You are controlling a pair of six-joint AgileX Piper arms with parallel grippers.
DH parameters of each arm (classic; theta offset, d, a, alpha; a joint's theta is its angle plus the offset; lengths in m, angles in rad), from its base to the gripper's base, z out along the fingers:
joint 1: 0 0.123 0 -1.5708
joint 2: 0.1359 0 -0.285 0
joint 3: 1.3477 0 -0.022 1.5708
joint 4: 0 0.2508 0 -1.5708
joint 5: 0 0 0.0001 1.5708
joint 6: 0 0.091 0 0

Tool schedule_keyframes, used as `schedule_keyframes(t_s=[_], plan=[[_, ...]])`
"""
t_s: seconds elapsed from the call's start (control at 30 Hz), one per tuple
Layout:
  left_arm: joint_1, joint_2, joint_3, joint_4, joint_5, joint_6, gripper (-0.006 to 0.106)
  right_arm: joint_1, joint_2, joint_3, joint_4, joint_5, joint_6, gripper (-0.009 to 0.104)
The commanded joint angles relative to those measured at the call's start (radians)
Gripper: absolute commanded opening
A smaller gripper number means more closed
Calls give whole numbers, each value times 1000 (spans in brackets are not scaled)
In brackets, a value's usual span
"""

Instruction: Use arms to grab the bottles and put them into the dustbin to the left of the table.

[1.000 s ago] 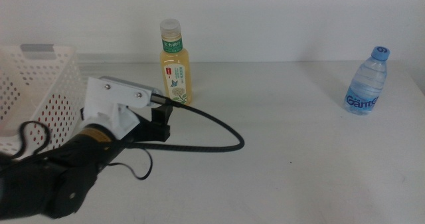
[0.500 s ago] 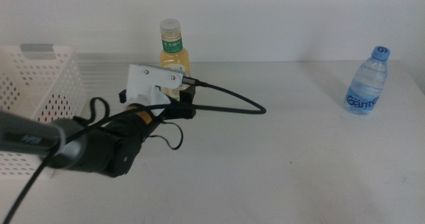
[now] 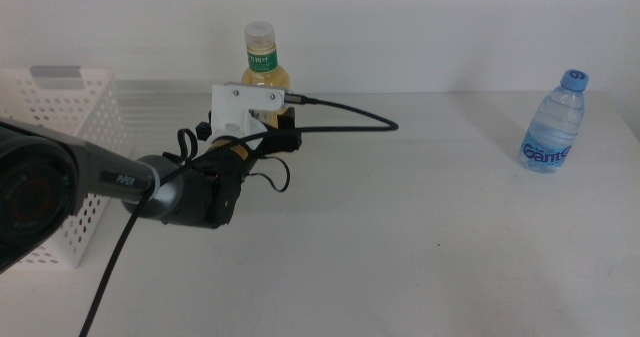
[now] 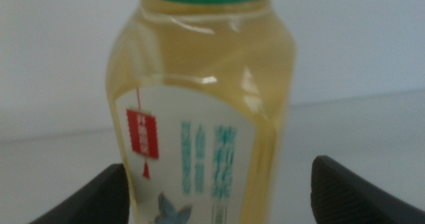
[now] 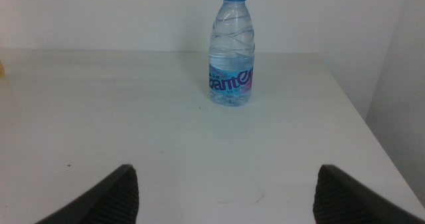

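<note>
The yellow tea bottle (image 3: 261,65) stands upright at the back of the table (image 3: 420,237). My left arm reaches in from the left, and its gripper (image 3: 276,135) is at the bottle's lower half, largely behind the white wrist plate. In the left wrist view the tea bottle (image 4: 206,117) fills the picture between the two spread jaws of the left gripper (image 4: 212,201), which is open. The clear water bottle (image 3: 552,125) with a blue cap stands at the far right. The right wrist view shows the water bottle (image 5: 232,51) well ahead of the open right gripper (image 5: 226,204). The white dustbin (image 3: 55,112) sits at the left.
A black cable (image 3: 350,125) loops out to the right of the left wrist and back across the arm. The table's right edge (image 5: 372,131) runs close past the water bottle. The right arm is out of the middle view.
The left arm has moved forward and to the right, from beside the dustbin up to the tea bottle, which now hides partly behind the wrist plate. The water bottle has not moved.
</note>
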Motion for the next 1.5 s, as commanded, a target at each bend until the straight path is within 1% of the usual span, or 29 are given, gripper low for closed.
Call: schedule_keyframes(t_s=[0.0, 0.33, 0.4, 0.47, 0.57, 0.63, 0.73, 0.8, 0.83, 0.87, 0.93, 1.23, 1.37, 1.47], plan=[[10, -38, -64, 7, -77, 2, 90, -6, -28, -9, -10, -77, -6, 75], [44, 49, -211, 16, -56, 2, 90, -6, -28, -9, -10, -77, -6, 75], [49, 63, -238, 16, -45, 2, 89, -6, -28, -9, -10, -77, -6, 75], [50, 70, -253, 17, -23, 0, 85, -6, -28, -9, -10, -77, -6, 75], [50, 70, -253, 22, -17, 0, 71, -6, -28, -9, -10, -77, -6, 75], [50, 65, -252, 36, -18, 0, 54, -6, -28, -9, -10, -77, -6, 75], [50, 29, -228, 91, -15, 0, 24, -6, -28, -9, -10, -77, -6, 75], [50, -10, -189, 105, -15, -2, 9, -6, -28, -9, -10, -77, -6, 75], [50, -36, -163, 104, -15, -2, 4, -6, -28, -9, -10, -77, -6, 75], [50, -58, -141, 101, -16, -2, 1, -6, -28, -9, -10, -77, -6, 75], [50, -113, -81, 101, -18, -2, 0, -6, -28, -9, -10, -77, -6, 75], [51, -408, 203, 110, 16, -2, 5, -6, -28, -9, -10, -77, -6, 75], [51, -572, 282, 111, 172, -2, 5, -6, -28, -9, -10, -77, -6, 75], [51, -683, 291, 109, 360, -1, 5, -6, -28, -9, -10, -77, -6, 75]])
